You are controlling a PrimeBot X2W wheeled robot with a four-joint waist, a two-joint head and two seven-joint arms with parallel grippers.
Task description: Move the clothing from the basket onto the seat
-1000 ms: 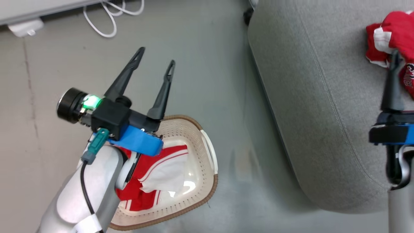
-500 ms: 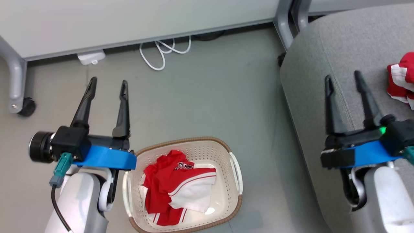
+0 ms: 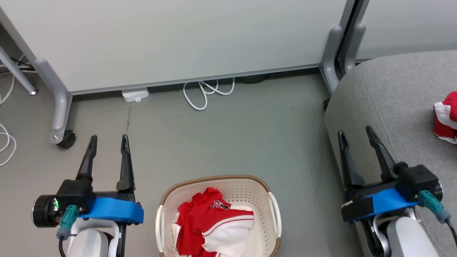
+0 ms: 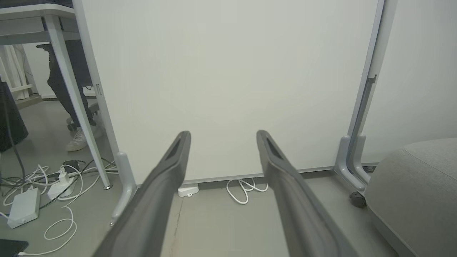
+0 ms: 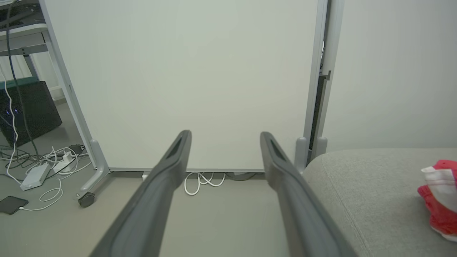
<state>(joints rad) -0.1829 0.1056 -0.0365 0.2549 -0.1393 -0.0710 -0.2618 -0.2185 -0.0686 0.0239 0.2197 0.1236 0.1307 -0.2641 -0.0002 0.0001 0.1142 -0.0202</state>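
still-free, clothing (image 3: 210, 226) in basket (image 3: 273, 214), between gaping pincers

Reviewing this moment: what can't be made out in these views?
- Head view: the basket has its near end cut by the bottom edge, hiding how much clothing remains.
- Head view: white print on that clothing is folded over, too small to read.
- Head and right wrist views: the red garment on the seat is cut off by the right edge.
- Left wrist view: a person's legs, partly behind a table leg.

Red-and-white clothing (image 3: 210, 225), cream basket (image 3: 234, 185)
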